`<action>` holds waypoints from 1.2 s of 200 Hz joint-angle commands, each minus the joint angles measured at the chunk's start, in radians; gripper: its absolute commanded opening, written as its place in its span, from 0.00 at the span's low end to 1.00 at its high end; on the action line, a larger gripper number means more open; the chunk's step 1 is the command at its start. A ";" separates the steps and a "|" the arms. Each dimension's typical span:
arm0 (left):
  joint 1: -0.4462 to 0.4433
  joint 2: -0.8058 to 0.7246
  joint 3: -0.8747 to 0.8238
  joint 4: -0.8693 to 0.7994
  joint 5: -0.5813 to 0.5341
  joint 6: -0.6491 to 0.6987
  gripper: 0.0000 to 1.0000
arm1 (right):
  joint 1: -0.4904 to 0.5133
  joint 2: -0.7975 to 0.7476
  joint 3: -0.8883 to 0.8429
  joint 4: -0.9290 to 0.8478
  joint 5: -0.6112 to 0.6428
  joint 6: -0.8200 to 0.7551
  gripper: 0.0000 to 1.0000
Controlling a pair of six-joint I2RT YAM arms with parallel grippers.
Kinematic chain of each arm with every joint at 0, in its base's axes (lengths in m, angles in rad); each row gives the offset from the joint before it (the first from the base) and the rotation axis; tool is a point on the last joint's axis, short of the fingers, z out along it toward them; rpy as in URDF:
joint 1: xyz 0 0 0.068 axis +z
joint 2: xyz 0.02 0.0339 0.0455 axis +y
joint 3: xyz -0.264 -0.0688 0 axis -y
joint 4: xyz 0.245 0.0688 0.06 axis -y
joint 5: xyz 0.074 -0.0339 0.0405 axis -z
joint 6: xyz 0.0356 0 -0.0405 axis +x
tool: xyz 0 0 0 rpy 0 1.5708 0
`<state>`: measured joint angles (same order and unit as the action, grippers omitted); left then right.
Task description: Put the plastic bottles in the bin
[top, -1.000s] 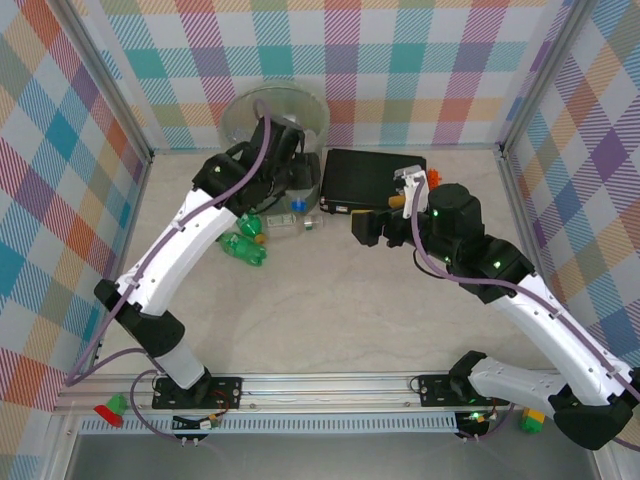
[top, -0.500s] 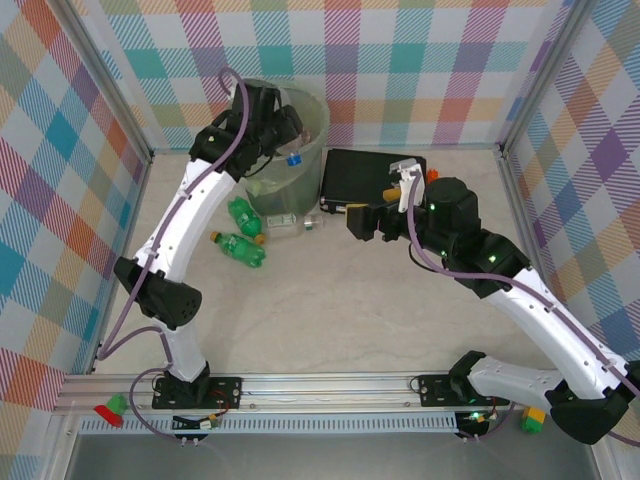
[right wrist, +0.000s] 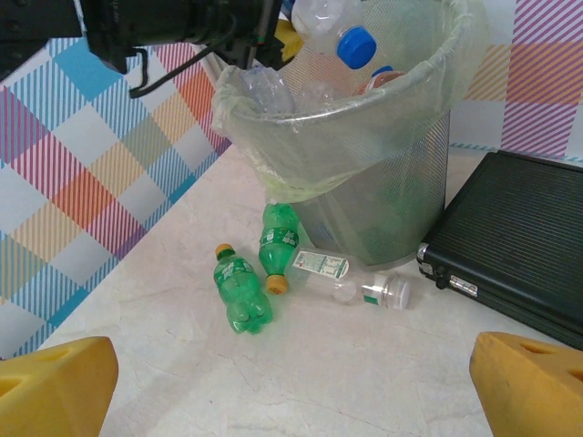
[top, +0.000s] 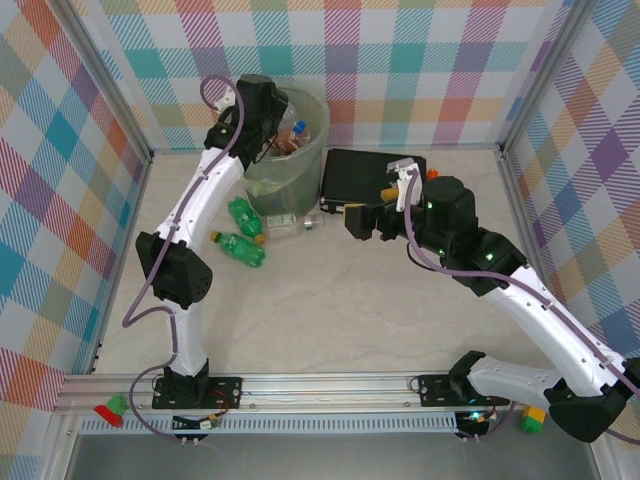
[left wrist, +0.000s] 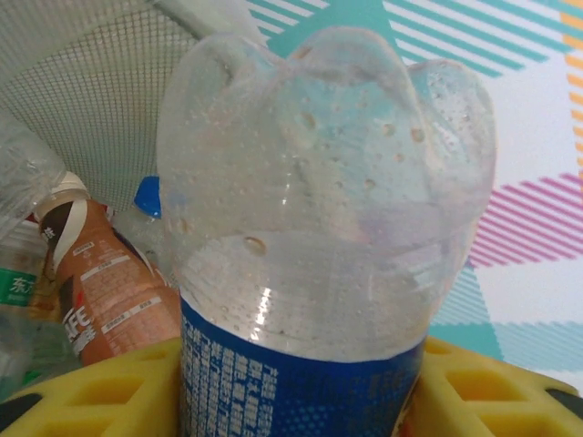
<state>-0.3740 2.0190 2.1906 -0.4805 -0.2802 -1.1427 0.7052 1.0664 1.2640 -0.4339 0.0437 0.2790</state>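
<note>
One blue-label bottle (left wrist: 319, 182) clamped in our left gripper (left wrist: 301, 391), over the bin (right wrist: 383, 182) at the counter's (top: 330, 300) far edge. Right gripper (right wrist: 291, 391) open mid-counter. We see two green bottles (right wrist: 241, 296) (right wrist: 278, 241) and a clear bottle (right wrist: 355, 278) by the bin.

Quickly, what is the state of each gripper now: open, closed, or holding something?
Left gripper: closed on a clear blue-labelled bottle.
Right gripper: open, holding nothing.

The left arm (top: 205, 205) stretches high and far forward, and the left tool (left wrist: 296, 391) is clamped on a clear bottle (left wrist: 319, 182). The right arm (top: 530, 300) is bent at the elbow. The right tool (right wrist: 291, 401) points to the left, its fingers (right wrist: 55, 382) wide apart.
</note>
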 commanded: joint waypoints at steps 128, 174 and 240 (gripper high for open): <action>0.012 0.001 0.057 0.052 -0.078 -0.124 0.87 | -0.009 0.007 0.023 0.027 0.000 -0.015 0.99; 0.004 -0.066 0.054 0.014 -0.091 -0.035 0.87 | -0.009 0.005 0.013 0.033 -0.006 -0.015 0.99; -0.008 -0.257 -0.119 -0.048 -0.118 0.097 0.87 | -0.009 0.016 0.009 0.050 -0.034 -0.004 0.99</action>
<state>-0.3725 1.8626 2.1422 -0.4984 -0.3653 -1.1305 0.7048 1.0729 1.2640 -0.4335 0.0360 0.2756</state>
